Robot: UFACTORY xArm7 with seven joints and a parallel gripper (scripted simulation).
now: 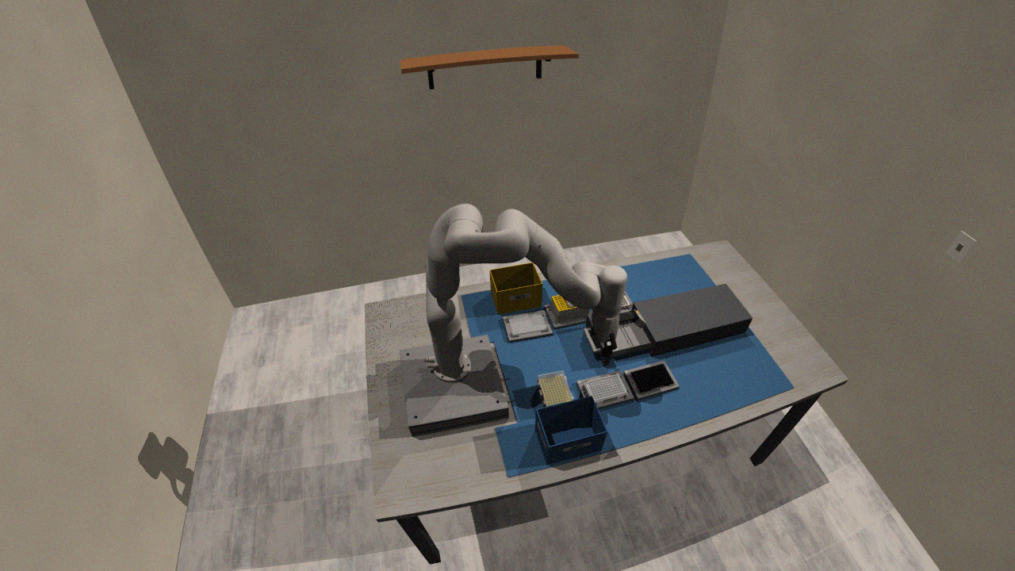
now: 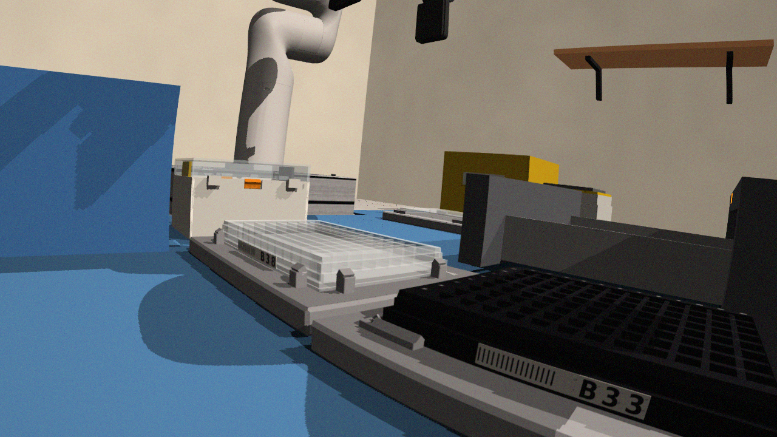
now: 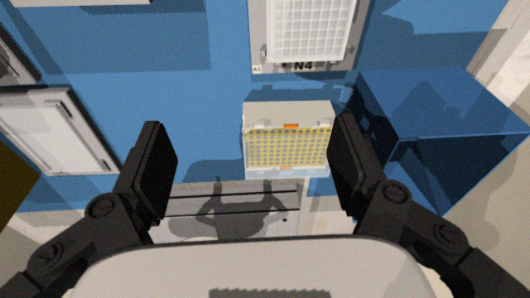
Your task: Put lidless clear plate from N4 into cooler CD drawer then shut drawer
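Observation:
The clear plate [image 1: 604, 388] lies without a lid in nest N4 [image 3: 303, 65] at the front of the blue mat. It also shows in the exterior view [image 2: 331, 252] and at the top of the wrist view [image 3: 308, 29]. The dark cooler CD [image 1: 691, 317] [image 2: 731, 198] stands at the right with its drawer [image 1: 621, 339] pulled out toward the arm's base, and its lamp glows amber. My gripper [image 1: 607, 351] is open and empty. It hangs above the mat by the drawer's front, a little short of the plate, with the fingers pointing down.
A latched tip box [image 3: 286, 142] stands beside N4, with the blue bin [image 3: 435, 136] next to it. A black plate [image 1: 650, 378] lies in the nest on N4's other side. The yellow bin [image 1: 515, 287], a nest with a flat white cover [image 1: 527, 326] and another tip box [image 1: 564, 306] stand at the back.

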